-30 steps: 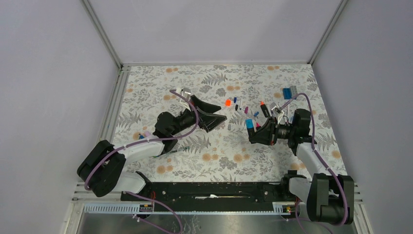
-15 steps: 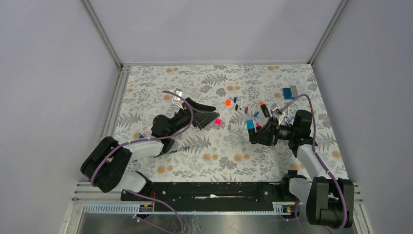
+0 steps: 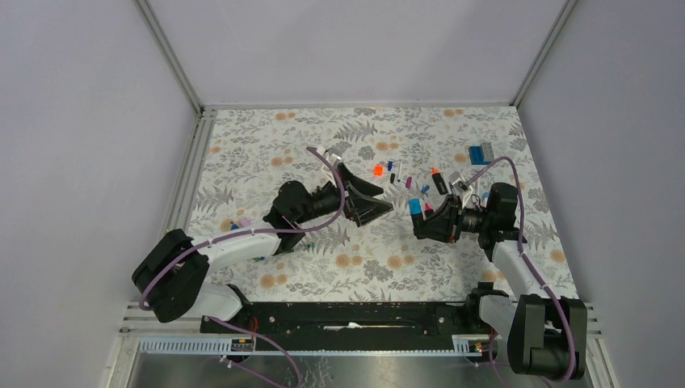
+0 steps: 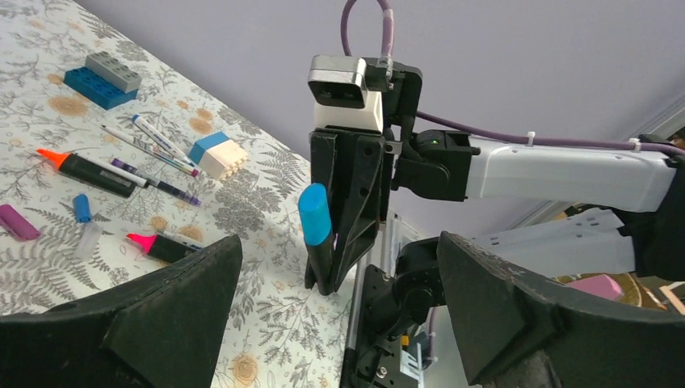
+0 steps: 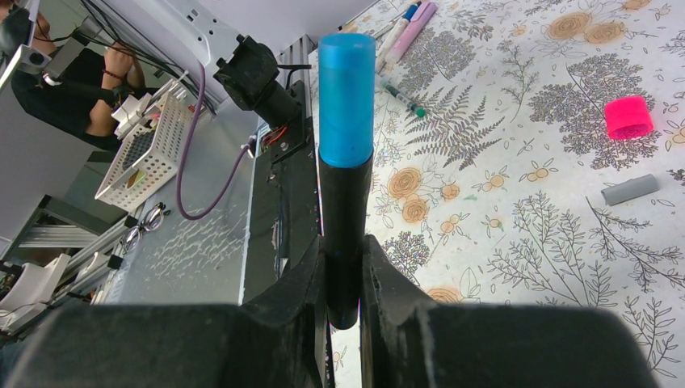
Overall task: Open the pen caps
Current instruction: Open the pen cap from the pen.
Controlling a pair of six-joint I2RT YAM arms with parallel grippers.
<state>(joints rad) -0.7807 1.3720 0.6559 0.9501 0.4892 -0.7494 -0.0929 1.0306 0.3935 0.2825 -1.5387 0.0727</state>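
Observation:
My right gripper (image 5: 346, 252) is shut on the black body of a highlighter (image 5: 346, 210), which stands out of the jaws with its blue cap (image 5: 346, 97) on. From above, the blue cap (image 3: 413, 205) points towards the back of the table. The left gripper (image 4: 338, 242) is open and holds nothing; its fingers (image 4: 186, 275) frame the blue cap (image 4: 314, 214) from a short distance. A loose pink cap (image 5: 628, 117) and a grey cap (image 5: 630, 190) lie on the cloth. Uncapped orange (image 4: 85, 171) and pink (image 4: 157, 244) highlighters lie further back.
A blue and grey block (image 3: 482, 153) sits at the back right, and a blue-and-white block (image 4: 218, 153) lies nearer. Thin pens (image 4: 153, 141), a small blue cap (image 4: 81, 208), a lilac cap (image 4: 16, 221) and an orange cap (image 3: 378, 170) are scattered mid-table. More pens (image 3: 242, 222) lie at the left.
My left gripper, still open, drew back a little and then swung right towards the blue-capped highlighter, covering the pink cap in the top view. The right arm has stayed still.

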